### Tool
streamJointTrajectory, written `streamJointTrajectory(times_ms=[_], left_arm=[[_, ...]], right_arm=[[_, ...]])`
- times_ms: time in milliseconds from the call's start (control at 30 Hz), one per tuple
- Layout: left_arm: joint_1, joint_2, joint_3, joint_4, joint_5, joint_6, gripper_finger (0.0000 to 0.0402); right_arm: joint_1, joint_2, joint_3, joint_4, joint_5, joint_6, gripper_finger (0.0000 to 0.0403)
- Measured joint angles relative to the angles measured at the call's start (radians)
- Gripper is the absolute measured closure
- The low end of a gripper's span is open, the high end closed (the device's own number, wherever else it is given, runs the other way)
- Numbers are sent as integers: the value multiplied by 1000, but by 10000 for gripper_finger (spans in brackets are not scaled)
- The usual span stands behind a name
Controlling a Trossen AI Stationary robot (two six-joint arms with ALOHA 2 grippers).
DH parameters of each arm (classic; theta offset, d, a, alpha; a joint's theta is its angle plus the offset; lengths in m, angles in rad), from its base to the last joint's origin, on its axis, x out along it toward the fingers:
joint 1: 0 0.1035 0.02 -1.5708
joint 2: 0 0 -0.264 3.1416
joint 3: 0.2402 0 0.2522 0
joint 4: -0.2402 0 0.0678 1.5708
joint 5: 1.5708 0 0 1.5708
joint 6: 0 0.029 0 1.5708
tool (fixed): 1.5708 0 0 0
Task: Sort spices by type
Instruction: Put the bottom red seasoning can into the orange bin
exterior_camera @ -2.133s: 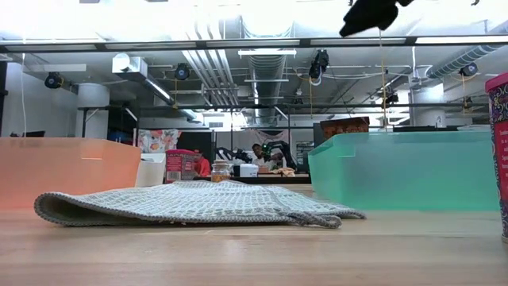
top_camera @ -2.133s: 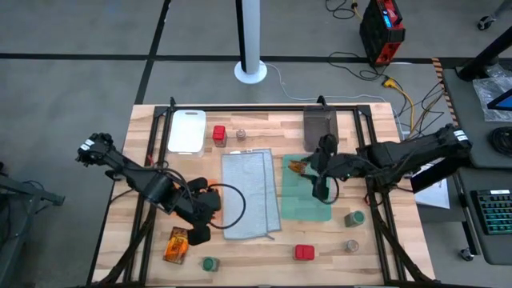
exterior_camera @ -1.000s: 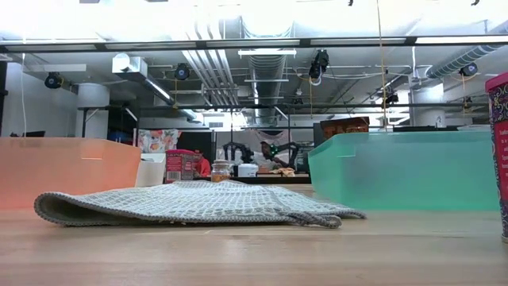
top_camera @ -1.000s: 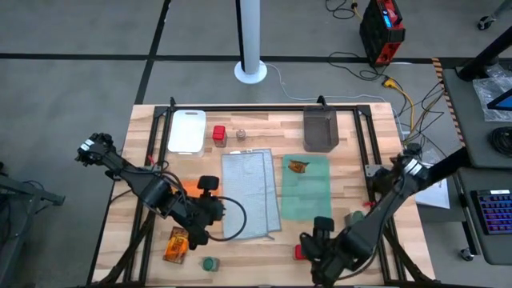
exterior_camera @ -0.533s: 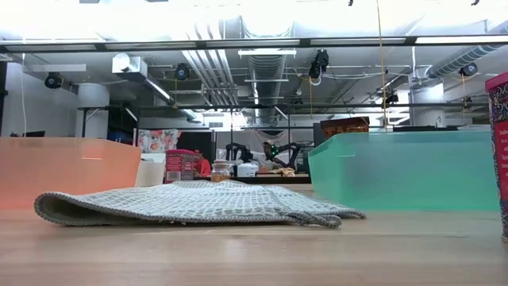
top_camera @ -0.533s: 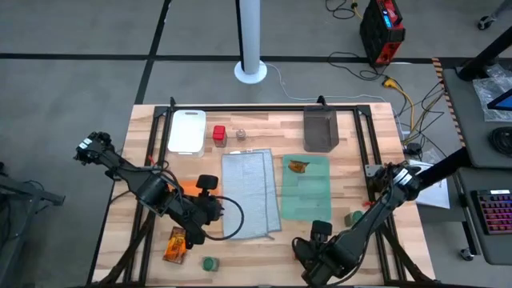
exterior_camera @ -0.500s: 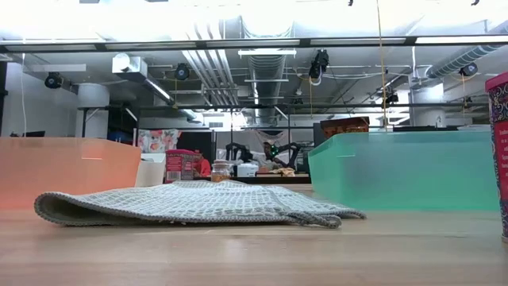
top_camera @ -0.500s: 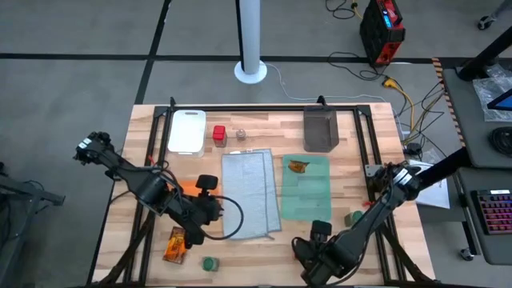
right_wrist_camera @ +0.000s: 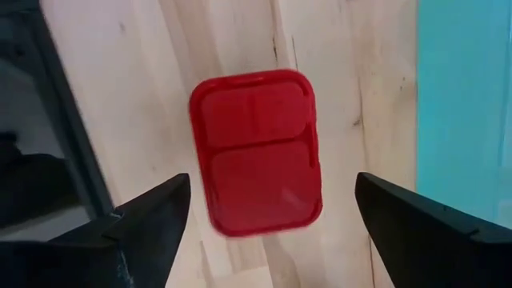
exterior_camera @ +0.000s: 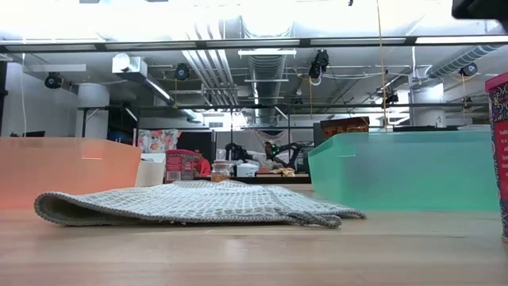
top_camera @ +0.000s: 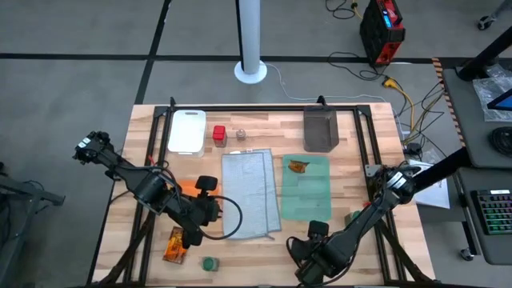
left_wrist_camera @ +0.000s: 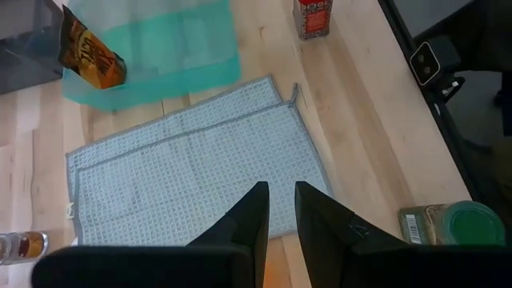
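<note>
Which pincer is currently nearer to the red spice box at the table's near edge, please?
The right pincer: it hovers open directly above the red spice box. The left pincer sits well away, beyond the grey cloth.

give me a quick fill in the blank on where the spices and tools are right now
1. The right tool hangs open over a ____ container.
2. The orange-brown packet lies on the ____ cloth.
3. The left tool points over the ____ cloth.
4. The red container at the table's far side stands beside the ____ board.

Missing words: red; green; grey; white
</note>
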Motion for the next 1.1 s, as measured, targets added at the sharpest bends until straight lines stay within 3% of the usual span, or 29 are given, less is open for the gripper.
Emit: streamJointTrajectory(times_ms=[133, 267, 533, 733, 900, 1033, 1100], left_arm=[[0, 0, 0, 6, 6, -7, 354], [-1, 0, 0, 17, 6, -7, 354], [-2, 0, 0, 20, 7, -26, 354], [-29, 0, -50, 135, -3, -21, 354], [-42, -7, -167, 382, -19, 54, 354], [-13, -11, -254, 523, -21, 112, 350], [8, -16, -282, 561, -46, 148, 343]], right_arm=[[-12, 27, 0, 3, 0, -23, 55], [-20, 49, -1, 5, -2, -63, 78], [-42, 52, -2, 11, -26, -107, 196], [-44, 4, 29, 1, -21, -97, 197], [-42, -58, 87, -4, 180, -174, 197], [-74, -100, 97, 38, 387, -365, 197], [-113, -108, 97, 64, 420, -479, 197]])
